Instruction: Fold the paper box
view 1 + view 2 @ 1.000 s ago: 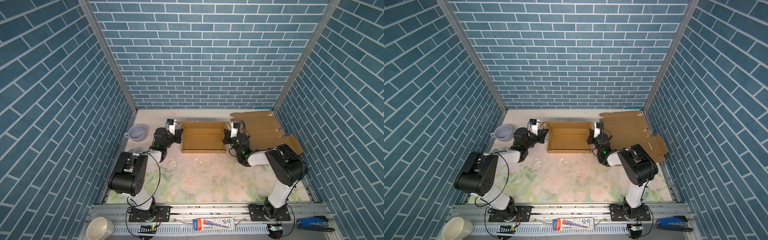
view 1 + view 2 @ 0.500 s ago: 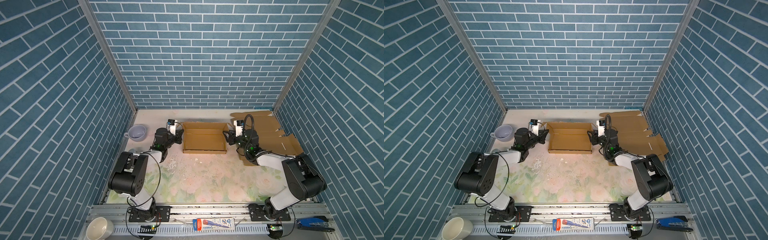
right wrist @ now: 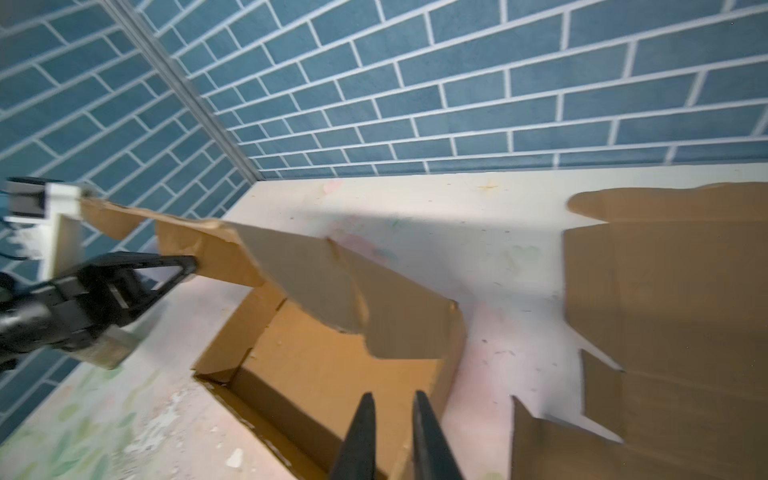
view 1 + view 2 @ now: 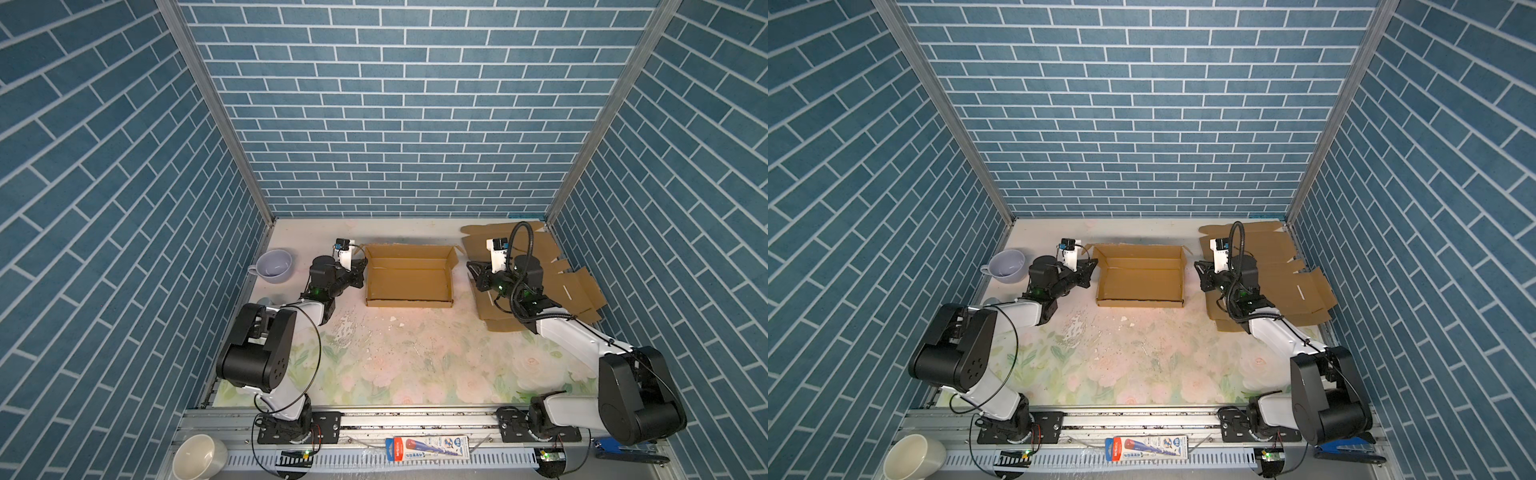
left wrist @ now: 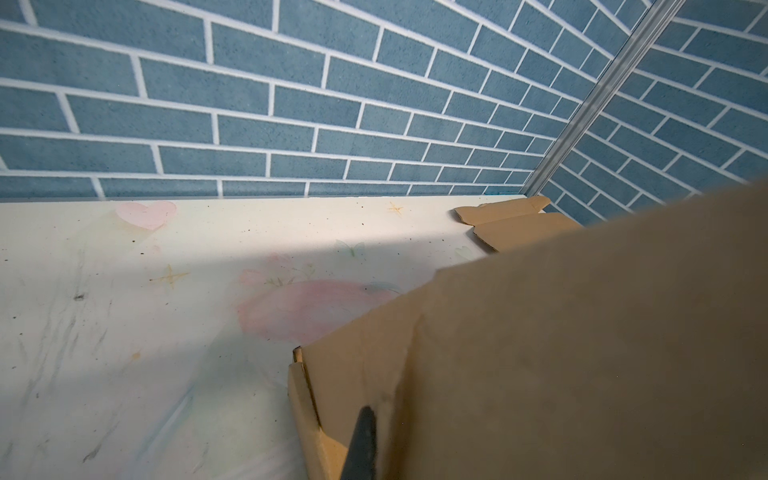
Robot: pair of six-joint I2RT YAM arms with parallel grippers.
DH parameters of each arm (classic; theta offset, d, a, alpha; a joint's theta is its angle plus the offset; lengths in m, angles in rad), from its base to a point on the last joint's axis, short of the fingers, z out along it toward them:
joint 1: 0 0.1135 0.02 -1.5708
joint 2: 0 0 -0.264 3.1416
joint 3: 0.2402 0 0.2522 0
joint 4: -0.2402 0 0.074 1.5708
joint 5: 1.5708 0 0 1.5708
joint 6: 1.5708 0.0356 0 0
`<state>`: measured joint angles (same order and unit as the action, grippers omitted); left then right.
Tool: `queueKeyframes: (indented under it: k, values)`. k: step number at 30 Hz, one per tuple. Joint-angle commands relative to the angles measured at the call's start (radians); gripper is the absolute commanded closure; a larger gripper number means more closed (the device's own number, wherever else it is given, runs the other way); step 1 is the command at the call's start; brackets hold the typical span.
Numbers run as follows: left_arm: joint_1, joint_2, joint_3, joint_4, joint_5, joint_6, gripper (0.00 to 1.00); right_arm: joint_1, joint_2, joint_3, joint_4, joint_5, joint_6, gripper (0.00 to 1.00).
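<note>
**Box [image 4: 409,278] side walls being raised: one side clamped, the other not yet gripped.**
Set on the table [image 4: 415,357] between the two grippers. Clamped tight by the left gripper [image 4: 360,272] at the wall at its tips. Not gripped by the right gripper [image 4: 471,270]: jaws a narrow slit apart, empty, just short of the opposite wall, with a flat cardboard sheet [image 4: 552,266] behind it. Judged next: advance the right gripper to the wall ahead, pinch the rim, crease it against the left anchor. Seen only from the right wrist: bare gap between the fingers [image 3: 359,440] and a flap [image 3: 291,266] sagging over the box interior. From the left wrist: cardboard close up, a single finger [image 5: 361,436].
</note>
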<state>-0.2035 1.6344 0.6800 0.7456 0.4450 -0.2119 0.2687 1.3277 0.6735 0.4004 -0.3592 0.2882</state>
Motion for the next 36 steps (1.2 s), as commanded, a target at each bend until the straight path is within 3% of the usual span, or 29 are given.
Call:
queueKeyframes:
  k: [1, 6, 12, 21, 26, 29, 33, 36]
  values:
    - [-0.013, 0.033, -0.006, -0.107, 0.009, -0.004, 1.0, -0.011, 0.059, 0.068, -0.112, 0.139, -0.018, 0.9]
    - [-0.012, 0.035, -0.002, -0.104, 0.013, -0.01, 1.0, 0.01, 0.223, 0.193, -0.095, 0.143, 0.03, 0.94]
    - [-0.012, 0.031, -0.004, -0.108, 0.013, -0.008, 1.0, 0.127, 0.371, 0.303, -0.069, 0.154, 0.08, 0.96]
    - [-0.018, 0.035, -0.007, -0.106, 0.013, -0.01, 1.0, 0.188, 0.5, 0.333, 0.042, 0.136, 0.184, 0.97]
    - [-0.018, 0.019, -0.018, -0.114, 0.003, -0.005, 1.0, 0.155, 0.435, 0.286, 0.023, 0.132, 0.175, 0.97]
    - [-0.021, 0.003, -0.023, -0.135, -0.017, 0.014, 1.0, 0.102, 0.338, 0.232, -0.039, 0.055, 0.135, 0.97]
    - [-0.028, -0.002, -0.015, -0.161, -0.039, 0.039, 1.0, 0.023, 0.202, 0.193, -0.193, -0.083, 0.06, 0.91]
    - [-0.031, -0.003, -0.012, -0.169, -0.044, 0.046, 1.0, -0.012, 0.094, 0.199, -0.339, -0.095, -0.029, 0.83]
